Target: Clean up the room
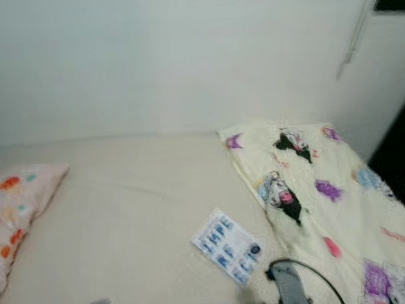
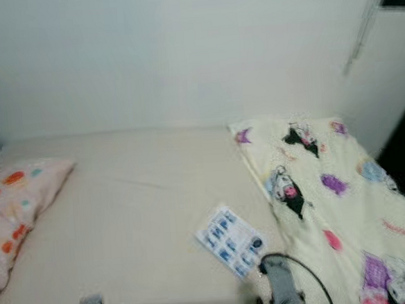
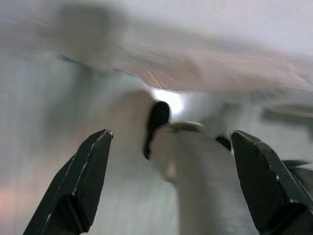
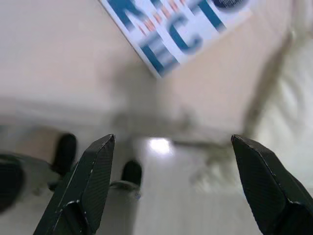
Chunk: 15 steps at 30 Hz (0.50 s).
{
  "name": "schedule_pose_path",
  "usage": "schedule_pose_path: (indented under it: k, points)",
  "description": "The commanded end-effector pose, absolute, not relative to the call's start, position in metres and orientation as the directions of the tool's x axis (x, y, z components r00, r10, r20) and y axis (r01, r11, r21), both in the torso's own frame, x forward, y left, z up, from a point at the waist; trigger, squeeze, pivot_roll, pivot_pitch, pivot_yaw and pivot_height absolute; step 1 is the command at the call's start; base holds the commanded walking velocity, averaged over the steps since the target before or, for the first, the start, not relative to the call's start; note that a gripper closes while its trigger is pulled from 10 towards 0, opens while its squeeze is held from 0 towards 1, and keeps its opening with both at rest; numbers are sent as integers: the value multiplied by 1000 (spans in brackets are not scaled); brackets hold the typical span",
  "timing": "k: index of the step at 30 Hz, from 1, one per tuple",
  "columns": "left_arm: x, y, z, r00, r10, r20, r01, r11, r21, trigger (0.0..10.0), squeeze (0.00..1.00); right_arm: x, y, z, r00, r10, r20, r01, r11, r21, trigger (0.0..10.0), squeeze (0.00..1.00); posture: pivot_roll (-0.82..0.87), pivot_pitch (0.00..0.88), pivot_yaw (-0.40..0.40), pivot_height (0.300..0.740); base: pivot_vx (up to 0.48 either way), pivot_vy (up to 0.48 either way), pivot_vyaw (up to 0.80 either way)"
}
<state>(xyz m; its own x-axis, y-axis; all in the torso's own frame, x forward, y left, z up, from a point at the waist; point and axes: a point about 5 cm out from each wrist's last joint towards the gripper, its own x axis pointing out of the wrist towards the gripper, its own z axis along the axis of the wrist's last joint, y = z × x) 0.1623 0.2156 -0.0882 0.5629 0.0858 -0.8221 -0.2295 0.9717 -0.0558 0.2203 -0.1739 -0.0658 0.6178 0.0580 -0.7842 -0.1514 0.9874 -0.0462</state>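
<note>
A bed with a cream sheet (image 1: 123, 213) lies before me against a white wall. On it near the front rests a flat white book with blue print (image 1: 226, 245), also seen close up as the book (image 4: 176, 29). A cream cartoon-print blanket (image 1: 331, 198) covers the bed's right side. A pink pillow with orange spots (image 1: 8, 207) sits at the left. My right arm (image 1: 288, 288) shows at the bottom edge just below the book; my right gripper (image 4: 168, 186) is open near the bed's edge. My left gripper (image 3: 171, 181) is open, low beside my own body.
A dark doorway or gap (image 1: 404, 159) lies right of the bed. A cord (image 1: 351, 41) hangs down the wall at the upper right. A black cable (image 1: 315, 273) loops by my right arm.
</note>
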Motion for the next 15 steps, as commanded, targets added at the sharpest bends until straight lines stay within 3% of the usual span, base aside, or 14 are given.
schedule_pose_path:
  k: [1,8,15]
  points:
    - [163,211,-89,559,70,-826,-221,973,-67,10000,0,204,-187,-74,578,24,-816,-118,992,-54,10000,0,-2,9,-45,740,0,0,0]
    - [161,211,-90,553,70,-830,-217,974,-63,10000,0,213,-187,-69,616,28,-787,-76,997,-24,10000,0,0,9,-43,740,0,0,0]
    - [159,213,-90,549,74,-833,-216,975,-56,10000,0,239,-196,-51,685,-16,-729,71,996,46,10000,0,-3,14,-35,740,0,0,0]
